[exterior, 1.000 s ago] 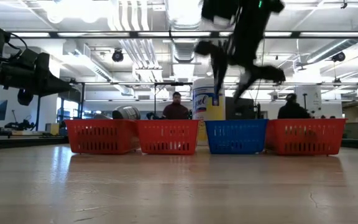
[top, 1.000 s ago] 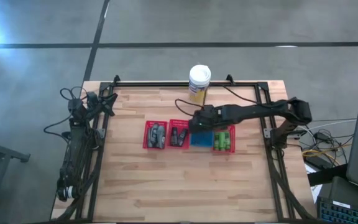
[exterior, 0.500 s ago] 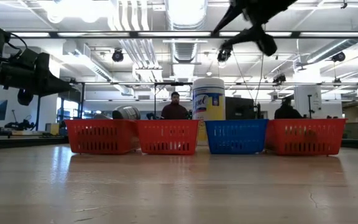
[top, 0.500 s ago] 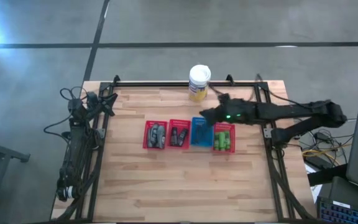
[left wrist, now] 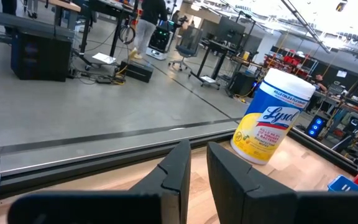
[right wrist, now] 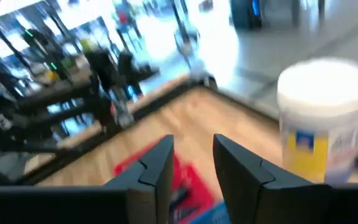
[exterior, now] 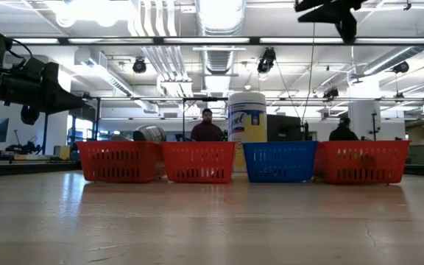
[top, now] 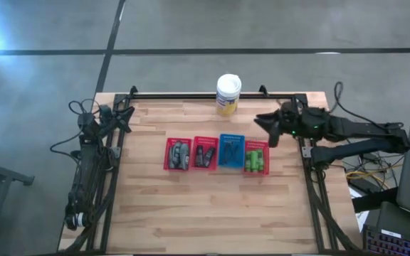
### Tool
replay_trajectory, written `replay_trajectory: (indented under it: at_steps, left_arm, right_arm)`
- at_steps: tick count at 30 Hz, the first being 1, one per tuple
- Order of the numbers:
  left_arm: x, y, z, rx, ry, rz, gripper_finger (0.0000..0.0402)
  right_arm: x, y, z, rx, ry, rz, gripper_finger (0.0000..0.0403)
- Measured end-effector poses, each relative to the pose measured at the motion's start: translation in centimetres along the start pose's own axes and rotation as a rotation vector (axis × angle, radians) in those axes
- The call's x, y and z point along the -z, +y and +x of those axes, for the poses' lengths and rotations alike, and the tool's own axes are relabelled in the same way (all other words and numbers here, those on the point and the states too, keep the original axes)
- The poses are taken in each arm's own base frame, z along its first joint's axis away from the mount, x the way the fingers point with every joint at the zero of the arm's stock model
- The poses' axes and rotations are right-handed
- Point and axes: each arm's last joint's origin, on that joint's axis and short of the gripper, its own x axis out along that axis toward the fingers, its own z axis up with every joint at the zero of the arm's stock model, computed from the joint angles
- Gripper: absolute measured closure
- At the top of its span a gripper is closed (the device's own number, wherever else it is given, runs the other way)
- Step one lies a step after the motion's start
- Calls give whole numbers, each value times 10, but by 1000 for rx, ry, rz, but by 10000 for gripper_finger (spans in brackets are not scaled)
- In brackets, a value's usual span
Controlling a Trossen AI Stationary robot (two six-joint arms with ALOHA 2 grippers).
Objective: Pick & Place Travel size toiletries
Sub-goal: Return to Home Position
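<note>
In the high view four small trays stand in a row on the table. A red tray holds grey oval bottles, a red tray holds short black tubes, a blue tray holds thin dark sticks, and a red tray holds bright green bottles. My right gripper hangs in the air right of and beyond the trays, high at the low view's top. It is open and empty. My left gripper rests at the table's left edge with a narrow gap between its fingers, and its arm is folded.
The white-lidded, yellow-labelled jar stands at the table's far edge behind the trays. A black frame rail runs around the table. Bare wood lies in front of the trays. People stand in the room beyond.
My right gripper has drawn back from above the blue tray toward the table's right edge. It has risen to the top of the low view and tipped from pointing down to nearly level. The trays and the jar have stayed in place.
</note>
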Motion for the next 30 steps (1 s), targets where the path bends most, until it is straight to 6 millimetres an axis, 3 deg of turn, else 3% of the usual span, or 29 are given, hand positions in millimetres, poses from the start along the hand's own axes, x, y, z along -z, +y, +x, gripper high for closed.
replay_trajectory:
  at_steps: [5,9,11,17,23,26,30]
  left_arm:
    - [0,0,0,-1,0,0,344]
    - [0,0,0,0,0,0,344]
    - [0,0,0,0,0,0,344]
    - [0,0,0,0,0,0,344]
    - [0,0,0,0,0,0,344]
    - [0,0,0,-1,0,0,344]
    - [0,0,0,-1,4,-3,344]
  right_arm:
    - [5,-21,-21,-158,-326,-233,310]
    - [32,-57,-26,-283,-549,-513,324]
    - [45,-76,-27,-271,-575,-531,332]
    - [59,-119,-50,-14,-697,-358,352]
    - [61,-125,-89,244,-874,-635,359]
    - [66,-138,-93,433,-857,-671,352]
    - [78,-158,-91,608,-802,-563,341]
